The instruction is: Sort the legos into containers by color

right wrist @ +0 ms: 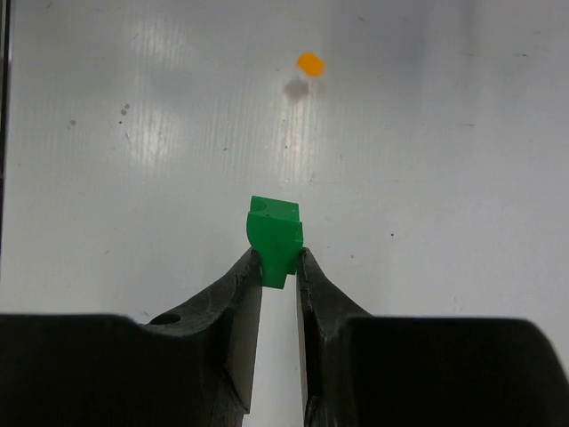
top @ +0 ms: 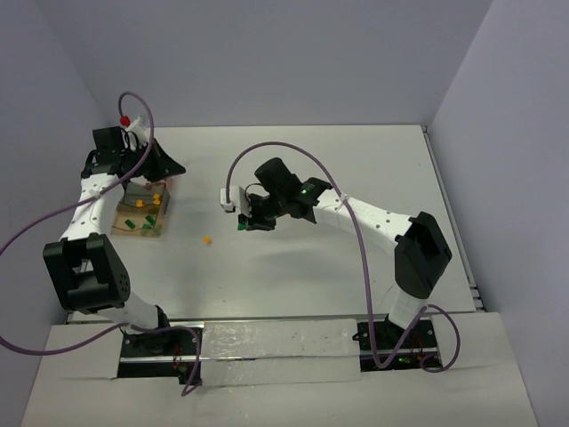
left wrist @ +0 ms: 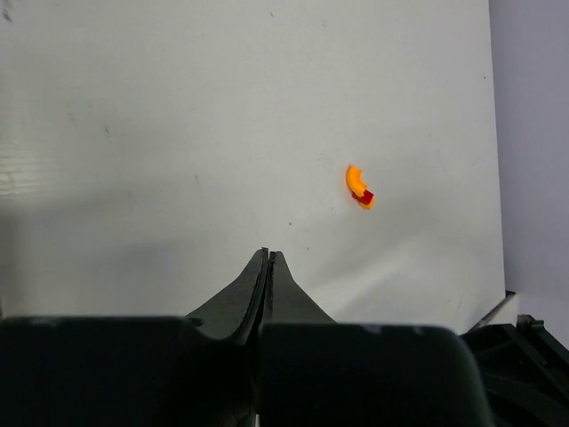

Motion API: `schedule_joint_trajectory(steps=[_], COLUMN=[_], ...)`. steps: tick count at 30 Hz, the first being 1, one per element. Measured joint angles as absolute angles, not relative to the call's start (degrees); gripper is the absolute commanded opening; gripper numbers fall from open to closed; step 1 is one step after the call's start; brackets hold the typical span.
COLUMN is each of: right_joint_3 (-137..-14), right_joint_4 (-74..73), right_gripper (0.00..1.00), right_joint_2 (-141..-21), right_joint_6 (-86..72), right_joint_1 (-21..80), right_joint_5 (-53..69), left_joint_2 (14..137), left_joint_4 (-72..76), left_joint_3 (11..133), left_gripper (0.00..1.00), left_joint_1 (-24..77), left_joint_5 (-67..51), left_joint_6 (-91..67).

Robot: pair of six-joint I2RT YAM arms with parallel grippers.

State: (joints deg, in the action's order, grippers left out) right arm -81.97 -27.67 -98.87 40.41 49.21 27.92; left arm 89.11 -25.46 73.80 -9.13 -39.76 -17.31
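Note:
The containers [top: 165, 219] stand at the table's left, a clear tray with a tan base holding orange legos [top: 157, 197] and green legos [top: 149, 221]. My left gripper [top: 178, 167] hovers just beyond the tray's far right corner; its jaws [left wrist: 268, 256] are shut flat together with nothing between them. An orange lego with a red bit [left wrist: 359, 187] lies on the table ahead of it. My right gripper [top: 244, 222] is mid-table, shut on a green lego [right wrist: 274, 238] that sticks out past its fingertips [right wrist: 252, 267]. A loose orange lego [top: 206, 239] [right wrist: 309, 63] lies on the table left of it.
Purple cables loop over both arms. Grey walls [top: 267, 62] close in the table at the back and both sides. The white table [top: 311, 276] stretches between the arms' bases and the grippers.

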Motion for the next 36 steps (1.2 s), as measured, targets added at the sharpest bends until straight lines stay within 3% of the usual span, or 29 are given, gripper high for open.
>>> schedule_joint_trajectory(steps=[5, 8, 9, 15, 24, 36], right_joint_3=[-81.88, -80.91, -80.46, -78.69, -77.32, -76.45], right_joint_4=[-27.57, -27.04, -27.02, -26.51, -24.23, -23.57], right_gripper=[0.00, 0.00, 0.00, 0.00, 0.00, 0.00], right_joint_2=[-98.87, -98.87, -98.87, -98.86, -98.81, -98.67], right_joint_6=[40.05, 38.95, 38.50, 34.47, 30.02, 28.95], right_joint_1=[49.41, 49.34, 49.26, 46.74, 41.97, 41.58], right_joint_5=[27.45, 27.19, 27.14, 27.71, 27.68, 27.66], left_joint_2=[89.32, 91.22, 92.31, 93.73, 93.82, 94.82], left_joint_4=[-28.98, -35.04, -36.83, -46.84, -49.90, -49.91], left_joint_3=[75.25, 76.73, 76.85, 72.70, 70.25, 69.20], left_gripper=[0.27, 0.48, 0.50, 0.55, 0.57, 0.56], left_joint_1=[-10.87, -10.94, -10.93, -10.70, -8.37, -0.71], left_joint_5=[-38.22, -37.97, -37.91, -33.42, -22.62, -11.46], left_joint_6=[-9.64, -1.26, 1.18, 18.04, 36.29, 48.83])
